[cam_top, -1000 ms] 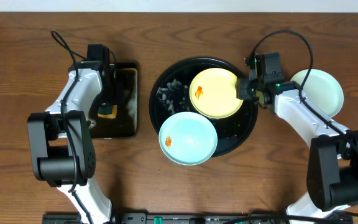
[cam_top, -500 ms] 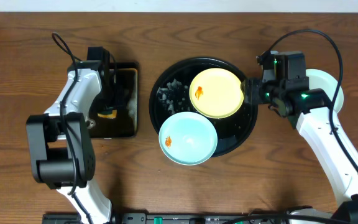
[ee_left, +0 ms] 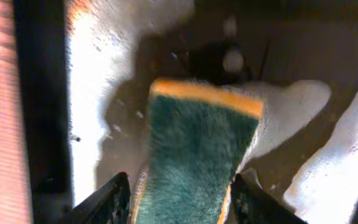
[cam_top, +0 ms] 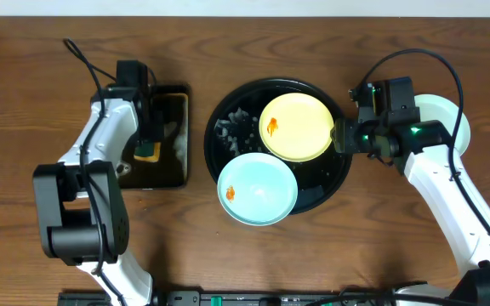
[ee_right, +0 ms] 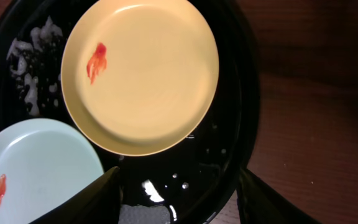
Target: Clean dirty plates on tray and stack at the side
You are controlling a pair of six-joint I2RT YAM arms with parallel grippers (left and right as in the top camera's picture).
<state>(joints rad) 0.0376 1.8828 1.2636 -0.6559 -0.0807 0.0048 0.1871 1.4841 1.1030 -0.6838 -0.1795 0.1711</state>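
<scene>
1. The tray (cam_top: 326,178) sits mid-table and holds two of the plates. A pale yellow plate (cam_top: 300,132) lies toward its back right. A blue-green plate (cam_top: 262,191) lies at its front left, overhanging the rim.
2. Each of these two carries a printed orange goldfish (ee_right: 96,62) on its face, which does not tell me whether either has been cleaned yet.
3. A third plate (cam_top: 453,119), also pale blue-green, rests on the table just right of the tray, partly hidden by the right arm. The part that shows has no goldfish. It is probably the first of the side stack, which would put the job at about one plate of three.
4. The left gripper (ee_left: 179,183) is down in the small rectangular tray (cam_top: 173,166), among patches of white foam (ee_left: 92,93). The sponge (ee_left: 194,149), green face up, lies between its two fingers, which stand close on either side. I cannot tell whether they are actually squeezing it.
5. The right gripper (ee_right: 179,177) hangs over the tray's right rim, just beside the yellow plate's edge. Its jaws are spread with nothing between them, so it is empty.
6. What is left, as I read it, is to bring the sponge over, wipe both goldfish plates, then lift each out and set it on the plate at the right. The yellow one looks the likelier next target, since it is the plate nearest the waiting right gripper.
</scene>
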